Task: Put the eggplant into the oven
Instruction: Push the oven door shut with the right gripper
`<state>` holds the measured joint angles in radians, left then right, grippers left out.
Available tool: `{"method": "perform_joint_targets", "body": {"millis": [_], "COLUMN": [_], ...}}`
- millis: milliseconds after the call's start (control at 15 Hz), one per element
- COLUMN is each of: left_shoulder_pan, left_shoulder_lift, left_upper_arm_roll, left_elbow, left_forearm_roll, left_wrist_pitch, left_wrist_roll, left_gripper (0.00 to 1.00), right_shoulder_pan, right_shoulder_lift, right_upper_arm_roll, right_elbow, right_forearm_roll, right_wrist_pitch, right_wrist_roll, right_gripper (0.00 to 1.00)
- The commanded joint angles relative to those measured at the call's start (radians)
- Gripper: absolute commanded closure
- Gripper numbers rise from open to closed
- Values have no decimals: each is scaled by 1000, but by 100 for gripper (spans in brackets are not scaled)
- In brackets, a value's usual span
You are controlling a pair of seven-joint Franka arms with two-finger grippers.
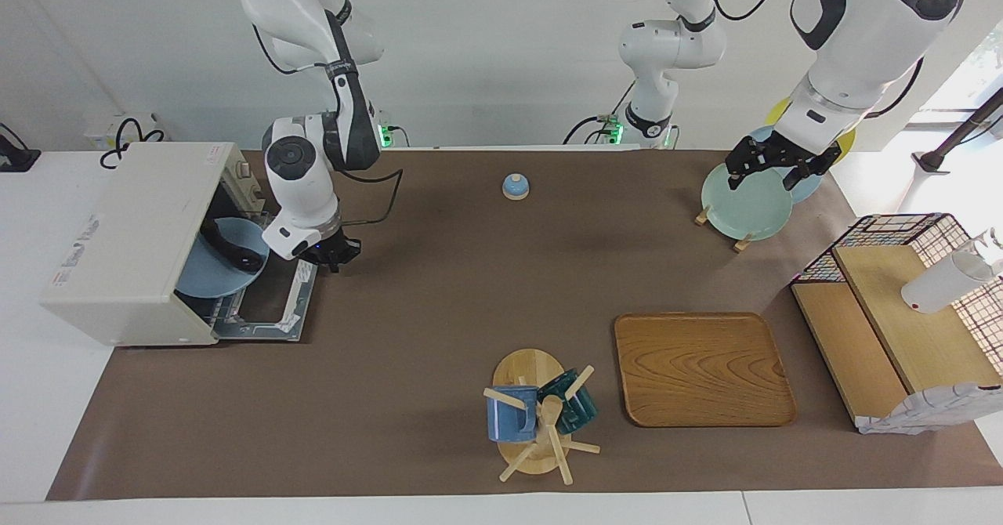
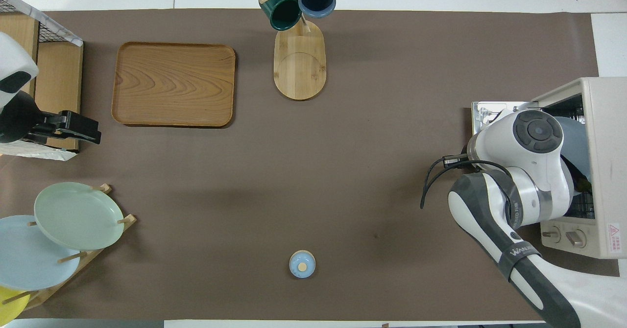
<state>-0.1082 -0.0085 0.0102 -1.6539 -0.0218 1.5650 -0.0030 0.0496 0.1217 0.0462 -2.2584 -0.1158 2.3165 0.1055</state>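
The cream-white oven (image 1: 125, 235) stands at the right arm's end of the table, its door (image 1: 274, 305) folded down flat on the mat. Inside it a blue plate (image 1: 208, 274) rests on the rack, and the dark eggplant (image 1: 231, 249) lies on that plate. My right gripper (image 1: 333, 254) hangs shut and empty just outside the oven, over the mat beside the door's edge. In the overhead view the right arm (image 2: 534, 166) covers most of the oven's (image 2: 605, 122) mouth and hides that gripper. My left gripper (image 1: 766, 174) waits open high beside the wooden shelf.
A small blue bell (image 1: 515, 186) sits mid-table near the robots. A mug tree (image 1: 541, 419) with two mugs and a wooden tray (image 1: 703, 368) lie farther out. The plate rack (image 1: 743, 204) and a wire-sided wooden shelf (image 1: 901, 329) stand at the left arm's end.
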Motion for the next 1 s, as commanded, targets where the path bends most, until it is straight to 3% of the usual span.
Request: {"method": "perform_joint_targets", "body": {"millis": [0, 200, 467, 600, 733, 933], "left_shoulder_pan": [2, 2, 2, 2, 2, 2], "left_shoulder_lift": [-13, -13, -13, -13, -13, -13], "left_upper_arm_roll": [2, 1, 1, 2, 2, 2], "left_elbow": [-7, -7, -7, -7, -7, -7], "left_forearm_roll": [19, 19, 19, 19, 19, 19], "left_wrist_pitch": [9, 9, 9, 9, 9, 9], "left_wrist_roll": [8, 8, 6, 8, 8, 6], "left_gripper": [0, 0, 0, 0, 0, 0], "right_shoulder_pan": [-22, -21, -10, -11, -8, -10], "right_shoulder_lift": [-1, 4, 4, 6, 25, 42], "right_upper_arm_roll": [6, 6, 6, 6, 6, 9], "right_elbow": [-24, -24, -12, 5, 77, 244], "right_forearm_roll": [-1, -22, -218, -255, -268, -311], "right_wrist_pitch": [32, 30, 11, 4, -63, -273], "right_wrist_roll": [-41, -49, -44, -46, -47, -129], "right_gripper": [100, 100, 100, 100, 100, 100]}}
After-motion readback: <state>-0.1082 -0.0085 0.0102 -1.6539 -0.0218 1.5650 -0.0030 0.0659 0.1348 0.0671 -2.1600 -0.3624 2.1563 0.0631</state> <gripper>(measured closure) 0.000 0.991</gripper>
